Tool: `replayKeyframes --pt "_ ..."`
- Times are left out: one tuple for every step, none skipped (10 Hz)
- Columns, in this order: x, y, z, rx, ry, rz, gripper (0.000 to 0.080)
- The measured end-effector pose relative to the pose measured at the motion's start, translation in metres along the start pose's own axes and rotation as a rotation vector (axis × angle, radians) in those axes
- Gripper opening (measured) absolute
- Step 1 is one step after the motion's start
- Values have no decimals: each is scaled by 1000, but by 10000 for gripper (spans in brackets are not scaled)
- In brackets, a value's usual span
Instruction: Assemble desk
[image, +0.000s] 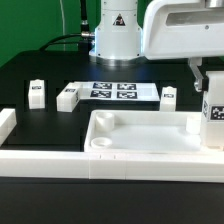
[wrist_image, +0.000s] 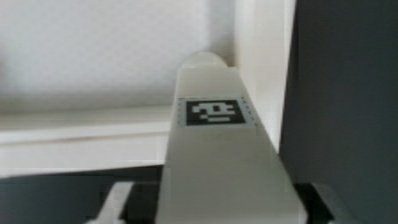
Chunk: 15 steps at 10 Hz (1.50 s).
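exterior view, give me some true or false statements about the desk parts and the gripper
1. Three loose legs sit on the black table, outside the tabletop. True.
2. The marker board shows six tags. False: it shows four.
3. The gripper grips a fourth leg. True.
4. That leg is at the tabletop's end on the exterior view's left. False: it is at the end on the exterior view's right.
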<state>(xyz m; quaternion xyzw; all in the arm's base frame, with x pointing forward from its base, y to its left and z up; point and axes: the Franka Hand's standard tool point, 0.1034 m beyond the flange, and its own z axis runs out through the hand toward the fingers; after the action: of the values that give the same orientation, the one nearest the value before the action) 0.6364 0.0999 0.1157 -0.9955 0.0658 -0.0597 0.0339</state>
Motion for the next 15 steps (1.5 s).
replayKeyframes --pt "0 1 0 0 0 82 290" --pt "0 1 0 1 -1 156 290" --pt "0 2 0 -1 0 293 290" --pt "0 2 1 -3 0 351 290" --pt "0 3 1 -3 1 429 290" --pt "0 3 1 1 -1 507 290" --pt "0 4 1 7 -3 607 290" --pt "0 4 1 9 -5 687 290" --pt "-1 3 1 7 -8 766 290" --pt "-2 3 1 6 -10 852 290" --pt "-2 3 1 7 -14 889 290" --pt "-2 4 1 12 -21 937 290" --pt "-2 3 1 13 -22 949 290" --pt "-2 3 1 15 -25 975 290" --pt "-3 3 2 16 -25 943 448"
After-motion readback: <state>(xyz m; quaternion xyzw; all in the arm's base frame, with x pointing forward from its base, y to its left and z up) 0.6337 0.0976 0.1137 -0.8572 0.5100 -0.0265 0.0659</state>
